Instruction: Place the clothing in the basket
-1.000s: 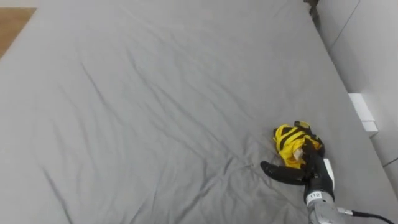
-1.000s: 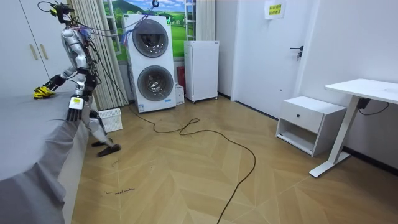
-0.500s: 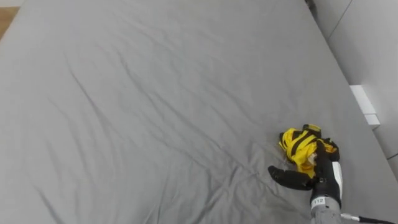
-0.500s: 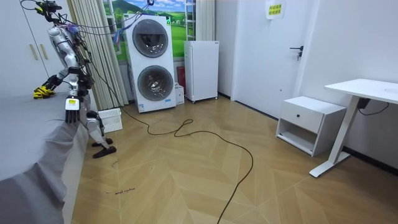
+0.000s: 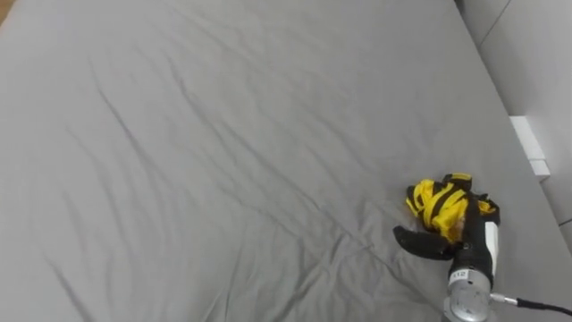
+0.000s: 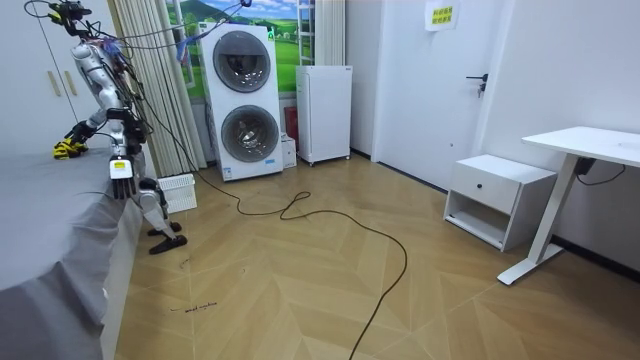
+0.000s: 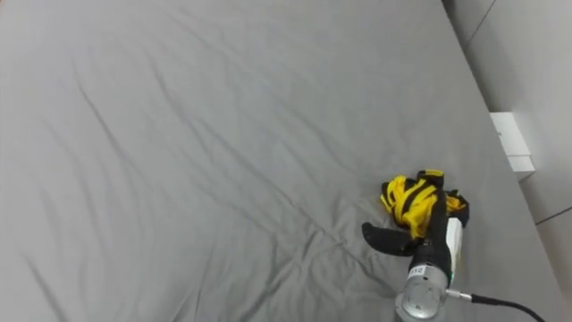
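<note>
A crumpled yellow and black garment point(image 5: 437, 202) lies on the grey bed point(image 5: 223, 134), near its right edge. My right hand point(image 5: 471, 240) rests at the garment's near side. Its fingers reach straight onto the cloth and its thumb point(image 5: 416, 242) sticks out to the left, apart from the cloth. In the room view the robot stands at the bed's edge with this hand point(image 6: 72, 141) stretched out to the garment point(image 6: 63, 149). The left hand point(image 6: 119, 173) hangs beside the bed. A white slatted basket point(image 6: 180, 192) stands on the floor behind the robot.
A white wall and a small white box point(image 5: 529, 145) border the bed on the right. In the room view a stacked washer and dryer point(image 6: 241, 100), a white cabinet point(image 6: 325, 112) and a cable point(image 6: 330, 225) on the wooden floor are behind the robot.
The robot has drawn its trailing leg in and stands closer to the bed. The eye view has shifted. The right hand stays at the garment.
</note>
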Available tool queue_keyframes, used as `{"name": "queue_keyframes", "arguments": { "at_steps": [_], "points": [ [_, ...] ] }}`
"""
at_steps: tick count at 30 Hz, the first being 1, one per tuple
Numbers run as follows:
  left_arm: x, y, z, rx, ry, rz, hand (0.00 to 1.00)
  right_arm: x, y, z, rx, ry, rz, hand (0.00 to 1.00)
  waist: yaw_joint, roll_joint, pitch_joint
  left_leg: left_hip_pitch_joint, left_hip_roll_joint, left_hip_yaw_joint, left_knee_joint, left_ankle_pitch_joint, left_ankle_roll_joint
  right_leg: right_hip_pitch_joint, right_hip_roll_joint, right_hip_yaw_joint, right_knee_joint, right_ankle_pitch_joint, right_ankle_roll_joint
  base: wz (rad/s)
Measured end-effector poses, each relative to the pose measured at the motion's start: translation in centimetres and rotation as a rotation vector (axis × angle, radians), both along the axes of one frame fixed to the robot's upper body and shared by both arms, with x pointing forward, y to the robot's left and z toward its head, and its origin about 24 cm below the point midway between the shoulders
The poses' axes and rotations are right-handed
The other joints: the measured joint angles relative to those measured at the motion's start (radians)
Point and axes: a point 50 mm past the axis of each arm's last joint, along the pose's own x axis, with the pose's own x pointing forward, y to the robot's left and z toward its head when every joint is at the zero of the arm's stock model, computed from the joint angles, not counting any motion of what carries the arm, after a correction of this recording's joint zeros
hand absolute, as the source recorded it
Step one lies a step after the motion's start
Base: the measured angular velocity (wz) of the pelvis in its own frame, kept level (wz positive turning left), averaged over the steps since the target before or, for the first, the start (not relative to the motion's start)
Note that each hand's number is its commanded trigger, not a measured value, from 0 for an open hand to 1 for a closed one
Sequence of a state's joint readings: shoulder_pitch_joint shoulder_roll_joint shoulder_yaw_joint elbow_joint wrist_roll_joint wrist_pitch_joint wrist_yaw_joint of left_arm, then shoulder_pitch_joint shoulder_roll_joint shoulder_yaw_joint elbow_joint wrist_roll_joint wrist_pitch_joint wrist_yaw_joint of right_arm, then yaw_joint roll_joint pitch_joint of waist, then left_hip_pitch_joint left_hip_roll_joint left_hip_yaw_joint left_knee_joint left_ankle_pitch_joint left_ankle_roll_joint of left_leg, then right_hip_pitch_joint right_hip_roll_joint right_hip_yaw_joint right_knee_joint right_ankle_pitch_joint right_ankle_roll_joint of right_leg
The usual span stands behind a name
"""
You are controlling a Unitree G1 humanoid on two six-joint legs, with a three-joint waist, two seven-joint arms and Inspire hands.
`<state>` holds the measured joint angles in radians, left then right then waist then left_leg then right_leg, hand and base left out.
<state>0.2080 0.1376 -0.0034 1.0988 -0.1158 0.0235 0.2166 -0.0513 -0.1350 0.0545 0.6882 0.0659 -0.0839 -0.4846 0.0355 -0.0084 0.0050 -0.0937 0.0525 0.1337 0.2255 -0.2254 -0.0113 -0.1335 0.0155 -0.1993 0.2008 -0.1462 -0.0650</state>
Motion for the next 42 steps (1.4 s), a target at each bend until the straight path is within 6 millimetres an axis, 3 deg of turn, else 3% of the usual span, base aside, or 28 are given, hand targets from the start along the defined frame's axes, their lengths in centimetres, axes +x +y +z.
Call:
{"name": "queue_keyframes", "arguments": {
  "at_steps": [4,7,14,21,22,23,24,28,33,35,42],
  "points": [
    [0.1,0.1,0.0,-0.01,0.001,-0.005,0.0,0.8,-0.6,0.0,-0.057,0.034,0.009,0.0,0.0,0.001,0.0007,-0.016,-0.001,0.0,0.01,0.0,0.0,-0.007,-0.003,-0.007,0.003,0.0,0.0,0.03],
    [0.7,0.2,0.1,-0.009,-0.009,-0.011,0.0,1.2,-2.2,0.1,-0.115,0.066,-0.028,0.0,0.002,0.003,0.0014,-0.037,-0.006,0.0,0.013,0.008,0.006,-0.021,-0.014,-0.026,0.004,-0.001,0.001,0.22],
    [1.2,1.0,0.3,-0.003,-0.008,-0.043,0.0,2.0,-4.3,0.6,-0.185,0.098,-0.125,0.0,0.041,0.011,0.0063,-0.081,-0.014,0.0,0.012,0.023,0.013,-0.059,-0.028,-0.055,0.011,0.0,0.005,0.12],
    [2.0,1.2,0.5,0.006,-0.017,-0.064,0.0,2.3,-7.0,1.2,-0.193,0.138,-0.225,0.0,0.053,0.014,0.0092,-0.129,-0.013,-0.003,0.016,0.03,0.014,-0.096,-0.036,-0.093,0.02,-0.001,0.005,0.12],
    [2.1,1.2,0.5,0.006,-0.018,-0.067,0.0,2.2,-7.1,1.1,-0.191,0.145,-0.232,0.49,0.054,0.014,0.0098,-0.13,-0.013,-0.003,0.016,0.03,0.014,-0.097,-0.037,-0.101,0.019,-0.001,0.005,0.1],
    [2.4,1.2,0.5,0.006,-0.022,-0.075,0.0,2.0,-7.4,1.1,-0.192,0.158,-0.245,0.9,0.056,0.015,0.0121,-0.134,-0.014,-0.003,0.016,0.032,0.014,-0.098,-0.039,-0.109,0.019,-0.001,0.005,0.11],
    [2.5,1.2,0.5,0.006,-0.023,-0.078,0.0,1.8,-7.7,1.1,-0.198,0.167,-0.25,1.0,0.057,0.015,0.0122,-0.141,-0.014,-0.003,0.017,0.033,0.014,-0.104,-0.04,-0.112,0.02,-0.001,0.005,0.09],
    [2.9,1.4,0.6,0.01,-0.027,-0.084,0.0,1.4,-9.0,1.4,-0.229,0.191,-0.273,1.0,0.053,0.014,0.0133,-0.174,-0.021,-0.003,0.016,0.045,0.019,-0.13,-0.049,-0.122,0.025,-0.001,0.005,0.13],
    [2.9,2.1,0.7,-0.001,-0.003,-0.126,0.0,1.9,-10.8,2.6,-0.243,0.194,-0.337,1.0,0.057,0.011,0.0209,-0.21,-0.023,-0.009,0.027,0.048,0.02,-0.166,-0.051,-0.117,0.037,-0.001,0.005,0.0],
    [2.9,2.2,0.7,-0.004,0.009,-0.141,0.0,2.0,-11.1,2.8,-0.239,0.194,-0.353,1.0,0.057,0.01,0.0249,-0.214,-0.023,-0.013,0.029,0.048,0.02,-0.17,-0.051,-0.116,0.038,0.0,0.005,0.03],
    [2.9,1.9,0.6,-0.021,0.03,-0.193,0.0,2.1,-11.1,2.8,-0.197,0.187,-0.366,1.0,0.054,0.011,0.0251,-0.226,-0.023,-0.014,0.028,0.048,0.019,-0.186,-0.049,-0.106,0.038,0.0,0.005,-0.02]
  ]
}}
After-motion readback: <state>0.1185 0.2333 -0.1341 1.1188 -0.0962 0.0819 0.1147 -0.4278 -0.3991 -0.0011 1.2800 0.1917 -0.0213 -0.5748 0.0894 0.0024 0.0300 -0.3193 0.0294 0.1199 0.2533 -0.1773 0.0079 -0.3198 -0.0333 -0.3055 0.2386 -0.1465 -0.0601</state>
